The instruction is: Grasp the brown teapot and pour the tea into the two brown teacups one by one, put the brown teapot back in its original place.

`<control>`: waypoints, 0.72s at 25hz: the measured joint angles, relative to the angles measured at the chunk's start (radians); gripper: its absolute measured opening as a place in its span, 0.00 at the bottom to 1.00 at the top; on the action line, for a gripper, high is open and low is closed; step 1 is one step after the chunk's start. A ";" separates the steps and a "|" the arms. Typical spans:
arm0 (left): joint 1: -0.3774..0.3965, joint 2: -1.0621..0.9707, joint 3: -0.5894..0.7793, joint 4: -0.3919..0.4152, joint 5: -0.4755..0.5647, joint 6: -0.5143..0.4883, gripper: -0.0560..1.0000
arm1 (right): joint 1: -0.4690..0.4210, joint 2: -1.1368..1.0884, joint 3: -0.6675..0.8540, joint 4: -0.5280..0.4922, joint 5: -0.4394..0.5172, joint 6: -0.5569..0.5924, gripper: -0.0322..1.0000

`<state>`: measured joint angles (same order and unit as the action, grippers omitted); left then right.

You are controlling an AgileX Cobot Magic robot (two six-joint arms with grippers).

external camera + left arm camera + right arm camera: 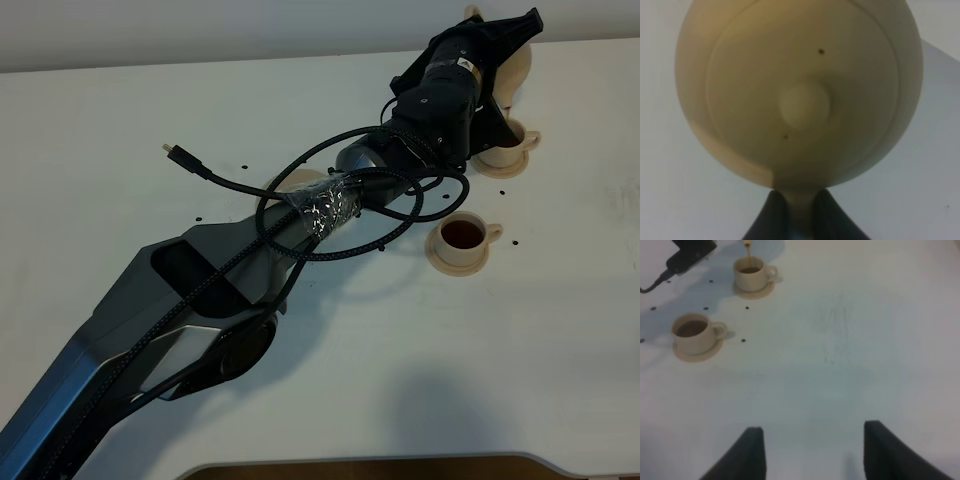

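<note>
The brown teapot (518, 70) hangs tilted over the far teacup (503, 148), with my left gripper (487, 47) shut on its loop handle. In the left wrist view the teapot (800, 90) fills the frame, its handle pinched between the gripper (799, 216) fingers. A thin stream of tea (746, 246) falls into the far teacup (752, 274). The near teacup (462, 237) (692, 334) stands on its saucer holding dark tea. The original place, a tan saucer (298, 183), lies partly hidden behind the left arm. My right gripper (812, 452) is open above bare table.
A black cable loops around the left arm (330, 205), and a loose plug end (178, 154) sticks out above the white table (420, 360). Small dark dots mark the tabletop near the cups. The table's front edge curves along the bottom.
</note>
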<state>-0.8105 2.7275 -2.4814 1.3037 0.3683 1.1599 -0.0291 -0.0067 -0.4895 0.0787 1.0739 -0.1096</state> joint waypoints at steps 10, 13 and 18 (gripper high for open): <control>0.000 0.000 0.000 0.001 -0.007 -0.001 0.17 | 0.000 0.000 0.000 0.000 0.000 0.000 0.45; 0.000 0.000 0.000 0.001 -0.007 -0.003 0.17 | 0.000 0.000 0.000 0.000 0.000 0.000 0.45; 0.000 0.000 0.000 0.001 -0.007 -0.003 0.17 | 0.000 0.000 0.000 0.000 0.000 0.000 0.45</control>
<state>-0.8102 2.7275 -2.4814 1.3045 0.3618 1.1569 -0.0291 -0.0067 -0.4895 0.0787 1.0739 -0.1092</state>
